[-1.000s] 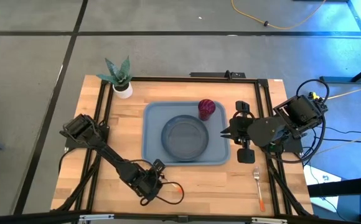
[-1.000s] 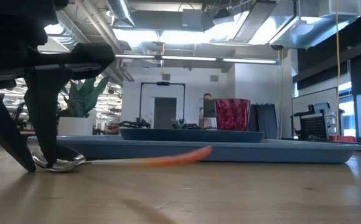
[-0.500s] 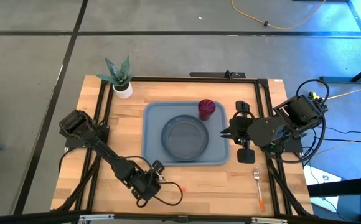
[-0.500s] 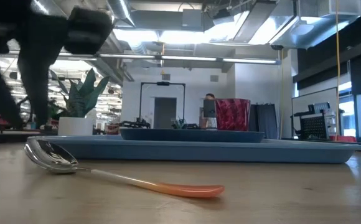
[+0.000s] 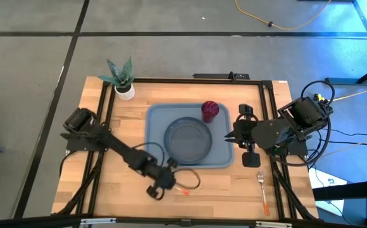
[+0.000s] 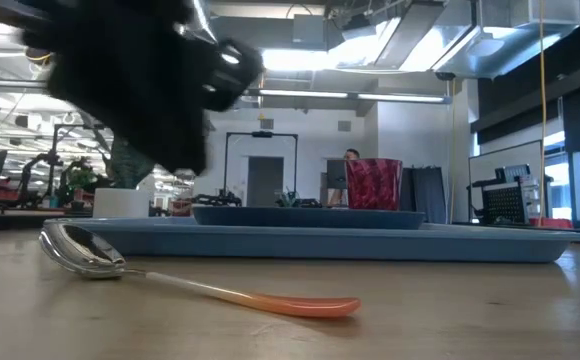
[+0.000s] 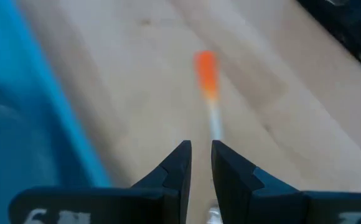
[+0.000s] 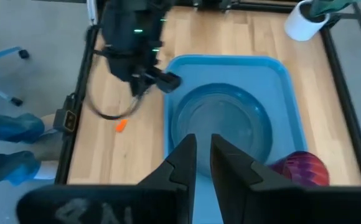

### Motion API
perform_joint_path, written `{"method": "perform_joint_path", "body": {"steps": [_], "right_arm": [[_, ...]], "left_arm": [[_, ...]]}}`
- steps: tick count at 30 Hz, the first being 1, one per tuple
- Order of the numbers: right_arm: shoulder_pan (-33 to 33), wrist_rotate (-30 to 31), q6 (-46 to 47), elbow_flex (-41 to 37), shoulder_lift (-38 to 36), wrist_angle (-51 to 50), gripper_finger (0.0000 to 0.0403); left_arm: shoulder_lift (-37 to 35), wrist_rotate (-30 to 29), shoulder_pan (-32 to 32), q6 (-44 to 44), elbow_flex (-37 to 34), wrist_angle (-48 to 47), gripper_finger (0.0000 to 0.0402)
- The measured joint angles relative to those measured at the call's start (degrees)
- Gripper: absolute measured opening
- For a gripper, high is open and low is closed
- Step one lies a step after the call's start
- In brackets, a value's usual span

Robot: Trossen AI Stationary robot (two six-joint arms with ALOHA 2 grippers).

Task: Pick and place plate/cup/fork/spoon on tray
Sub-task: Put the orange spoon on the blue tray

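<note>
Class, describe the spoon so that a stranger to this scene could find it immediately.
Start at the big blue-grey tray in the middle of the wooden table. On the bare wood just off its near long edge, under the left claw, lies the spoon. Its rounded silver bowl marks it off from the tined fork at the right.

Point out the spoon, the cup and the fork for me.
spoon (image 6: 82,252): low view, on its silver bowl.
cup (image 5: 209,110): high view, on its dark red top.
fork (image 5: 263,190): high view, midway along it, where the metal meets the orange handle.
</note>
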Motion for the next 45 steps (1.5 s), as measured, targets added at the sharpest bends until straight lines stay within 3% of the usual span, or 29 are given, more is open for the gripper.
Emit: {"method": "perform_joint_path", "body": {"steps": [6, 11, 21, 45], "right_arm": [[0.0, -0.3, -0.3, 0.0, 0.0, 0.0, 0.0049], [0.0, -0.3, -1.6, 0.0, 0.0, 0.0, 0.0049], [0.0, -0.3, -3.1, 0.0, 0.0, 0.0, 0.0049], [0.0, -0.3, -3.1, 0.0, 0.0, 0.0, 0.0049]], "left_arm": [[0.0, 5.9, 3.2, -4.3, 0.0, 0.6, 0.0057], [0.0, 11.5, 1.7, -6.1, 0.0, 1.1, 0.0057], [1.6, 5.5, -0.7, -7.4, 0.0, -0.2, 0.0056], [6.1, 5.7, 0.4, -8.2, 0.0, -0.3, 0.0056]]}}
